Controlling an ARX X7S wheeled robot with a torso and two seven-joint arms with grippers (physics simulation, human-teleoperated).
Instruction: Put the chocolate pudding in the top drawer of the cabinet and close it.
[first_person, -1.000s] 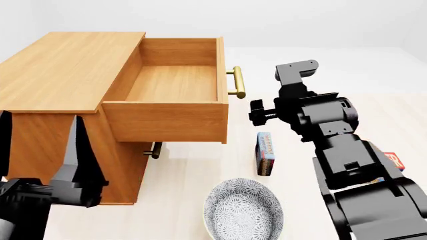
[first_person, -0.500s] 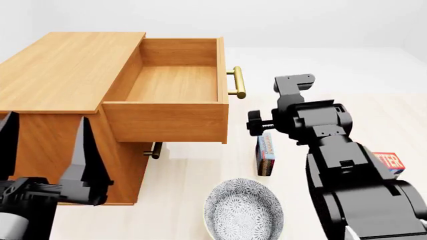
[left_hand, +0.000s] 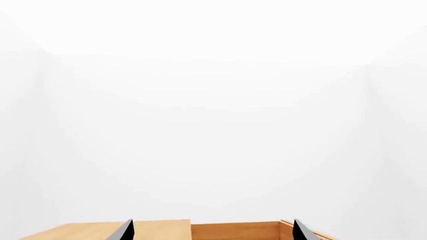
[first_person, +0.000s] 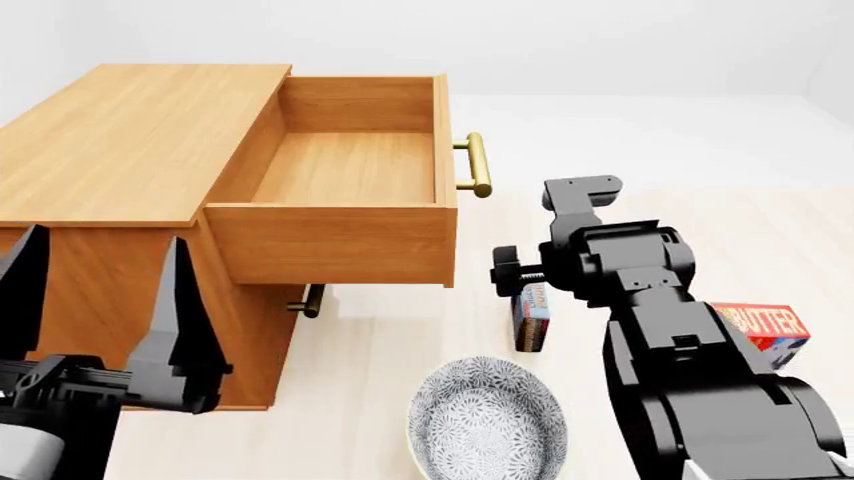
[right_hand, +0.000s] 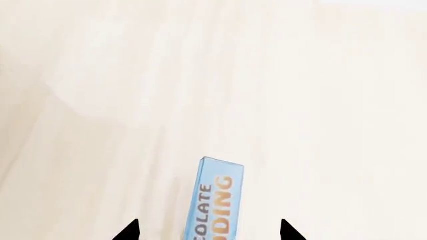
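The chocolate pudding (first_person: 531, 317) is a thin box standing on edge on the pale surface, partly hidden by my right arm. In the right wrist view its blue printed edge (right_hand: 216, 200) lies between my spread fingertips, untouched. My right gripper (right_hand: 209, 231) is open just above it; in the head view the gripper's fingers are visible at the end of the arm. The cabinet (first_person: 134, 140) stands at the left with its top drawer (first_person: 350, 170) pulled out and empty, its brass handle (first_person: 477, 165) at the front. My left gripper (first_person: 94, 300) is open and empty in front of the cabinet's side.
A patterned bowl (first_person: 487, 420) sits near the front, below the pudding. A red butter box (first_person: 763, 330) lies at the right behind my right arm. The lower drawer's handle (first_person: 310, 300) shows under the open drawer.
My right arm has lowered and come nearer, over the pudding box. My left gripper has moved a little to the right in front of the cabinet. The drawer has stayed open.
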